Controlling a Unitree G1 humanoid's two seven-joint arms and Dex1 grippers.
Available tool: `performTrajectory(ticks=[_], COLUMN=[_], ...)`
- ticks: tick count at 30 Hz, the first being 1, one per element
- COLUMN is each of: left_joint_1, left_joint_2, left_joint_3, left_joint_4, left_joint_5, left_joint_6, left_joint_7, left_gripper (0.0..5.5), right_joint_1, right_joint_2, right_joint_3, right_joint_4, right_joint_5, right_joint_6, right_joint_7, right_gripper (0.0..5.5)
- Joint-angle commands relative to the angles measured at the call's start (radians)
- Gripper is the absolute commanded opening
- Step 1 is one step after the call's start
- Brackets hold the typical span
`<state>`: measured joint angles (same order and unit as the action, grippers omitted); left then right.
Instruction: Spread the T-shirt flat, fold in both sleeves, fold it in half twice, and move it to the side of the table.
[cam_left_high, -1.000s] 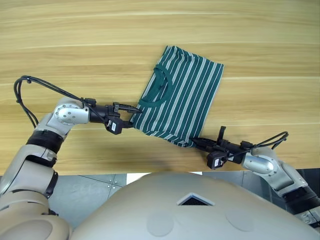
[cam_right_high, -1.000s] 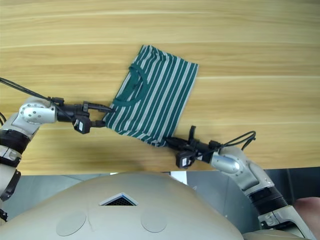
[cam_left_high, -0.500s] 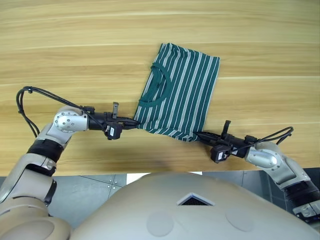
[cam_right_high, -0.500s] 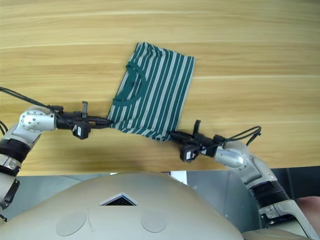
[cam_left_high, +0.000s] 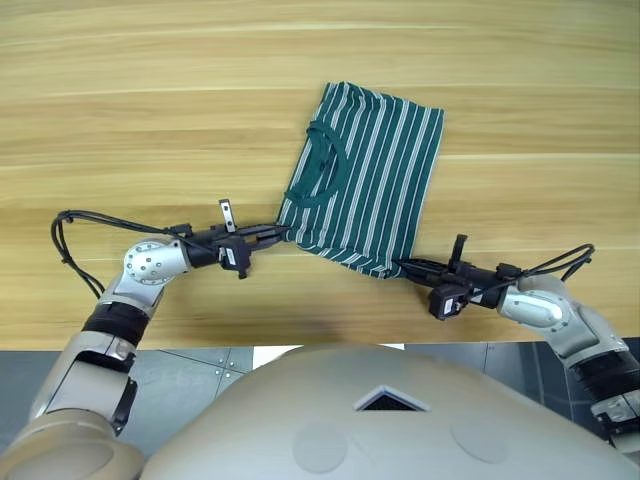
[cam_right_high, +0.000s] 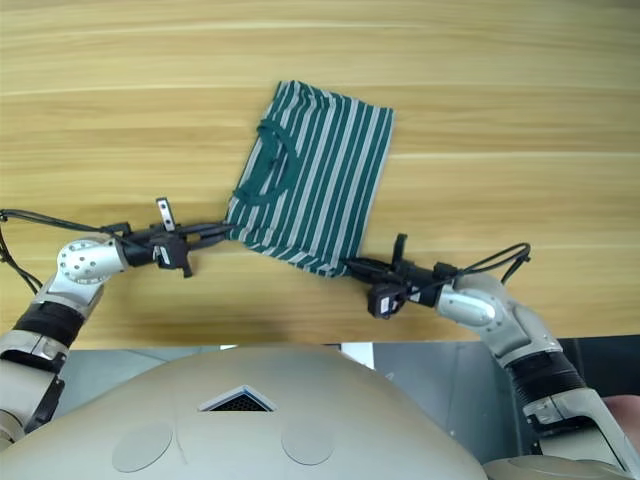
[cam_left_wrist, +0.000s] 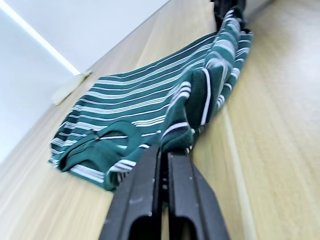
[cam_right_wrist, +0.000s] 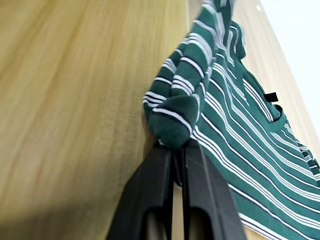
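1. Found the T-shirt (cam_left_high: 365, 180), green with white stripes, folded into a tilted rectangle at centre frame in the head views. Noted it resting on the wooden desk (cam_left_high: 150, 120) with the neckline facing up on its left half.
2. Saw the left gripper (cam_left_high: 275, 233) at the shirt's lower-left corner and the right gripper (cam_left_high: 405, 266) at its lower-right corner, both about mid-height in the frame, back from the desk's front edge.
3. Could judge both pinches from the head views, the tips being shut on the cloth there.
4. In the left wrist view, caught the two black fingers (cam_left_wrist: 142, 185) pressed together on a bunched fold of striped cloth at lower centre. Saw the rest of the shirt stretching away toward the upper right.
5. In the right wrist view, caught the fingers (cam_right_wrist: 147, 190) likewise clamped on a rolled corner of the cloth, close above the wood grain.
6. Took the shirt's whole outline and its place on the desk from the head views, and the bunching and layering at each held corner from the wrist views.
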<state>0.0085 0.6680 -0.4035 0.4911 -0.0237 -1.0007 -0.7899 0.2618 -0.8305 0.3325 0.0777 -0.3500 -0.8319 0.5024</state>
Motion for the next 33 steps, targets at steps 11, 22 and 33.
performTrajectory(ticks=[11,22,33], left_joint_1=[0.312,0.37,0.36], left_joint_2=[-0.011,-0.091,-0.046], left_joint_3=[-0.076,-0.053,0.032], left_joint_4=[-0.245,-0.378,-0.507], left_joint_5=[0.301,0.341,0.264], left_joint_6=[0.173,0.309,0.381], left_joint_7=[0.15,0.283,0.29], left_gripper=[0.0,0.0,0.0], right_joint_1=[0.016,0.14,0.113], right_joint_2=[-0.074,-0.072,-0.01], right_joint_3=[-0.041,-0.175,-0.22], right_joint_4=[0.001,-0.06,-0.062], right_joint_5=[0.08,0.164,0.211], right_joint_6=[-0.039,0.008,0.035], right_joint_7=[0.056,0.011,0.005], right_gripper=[0.04,0.04,0.04])
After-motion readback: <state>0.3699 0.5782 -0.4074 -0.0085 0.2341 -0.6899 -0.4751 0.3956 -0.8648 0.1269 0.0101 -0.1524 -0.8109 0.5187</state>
